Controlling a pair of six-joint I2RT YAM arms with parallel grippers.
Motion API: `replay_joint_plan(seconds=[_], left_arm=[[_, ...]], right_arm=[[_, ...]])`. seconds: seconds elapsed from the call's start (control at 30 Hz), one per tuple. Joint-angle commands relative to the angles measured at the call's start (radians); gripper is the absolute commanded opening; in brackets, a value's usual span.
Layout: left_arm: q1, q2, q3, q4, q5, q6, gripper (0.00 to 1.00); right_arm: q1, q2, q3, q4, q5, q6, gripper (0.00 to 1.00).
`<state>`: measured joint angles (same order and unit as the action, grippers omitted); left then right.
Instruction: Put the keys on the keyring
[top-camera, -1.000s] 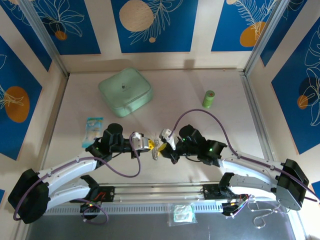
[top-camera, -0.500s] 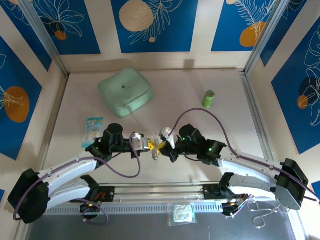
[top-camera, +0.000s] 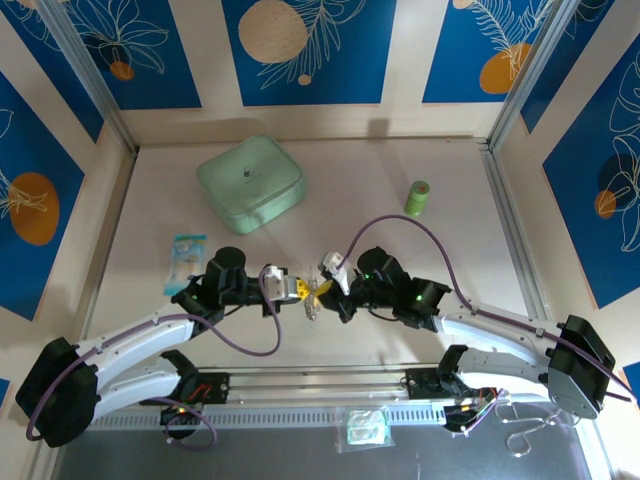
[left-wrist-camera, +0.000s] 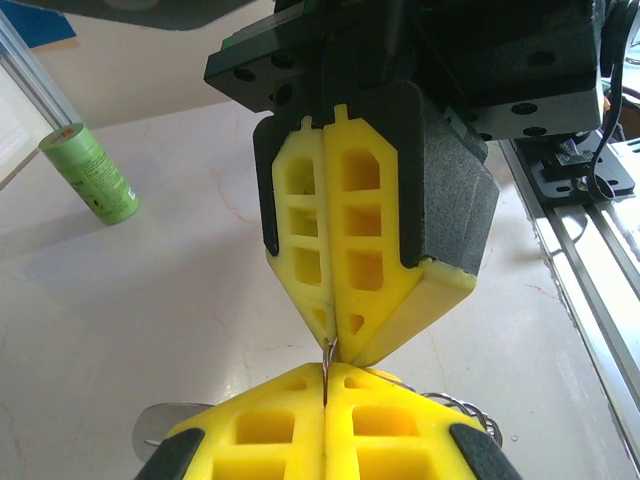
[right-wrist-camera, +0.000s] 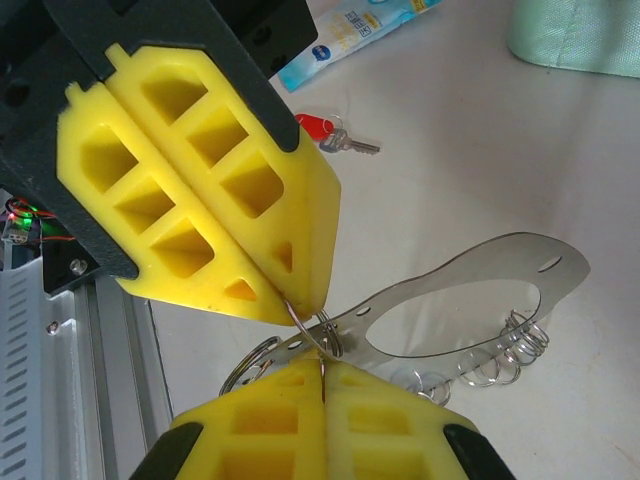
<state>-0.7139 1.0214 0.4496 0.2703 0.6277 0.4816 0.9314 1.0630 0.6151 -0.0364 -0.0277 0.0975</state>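
My two grippers meet tip to tip at the table's near middle. The left gripper and right gripper are both shut on the same thin wire ring of the keyring. Its pale flat loop and silver chain hang in the air below the tips. A second split ring hangs from the same end. In the right wrist view the left gripper's fingers come in from the upper left. One of the keys, red-headed, lies loose on the table beyond them.
A mint green pouch sits at the back left and a small green roll at the back right. A blue and white packet lies left of the left arm. A metal rail runs along the near edge.
The right gripper has edged slightly back. Both stay shut on the ring.
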Motion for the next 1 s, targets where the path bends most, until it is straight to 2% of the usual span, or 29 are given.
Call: replay_joint_plan(seconds=[0.0, 0.63, 0.97], left_arm=[[-0.013, -0.021, -0.012, 0.014, 0.014, 0.03, 0.0], [-0.014, -0.037, -0.018, 0.013, 0.004, 0.052, 0.0], [-0.022, -0.054, -0.03, 0.036, -0.02, 0.07, 0.0]], right_arm=[[-0.007, -0.029, 0.011, 0.044, -0.015, 0.016, 0.0], [-0.03, -0.023, 0.004, 0.026, 0.022, 0.099, 0.0], [-0.062, 0.045, 0.018, 0.039, -0.097, 0.172, 0.0]])
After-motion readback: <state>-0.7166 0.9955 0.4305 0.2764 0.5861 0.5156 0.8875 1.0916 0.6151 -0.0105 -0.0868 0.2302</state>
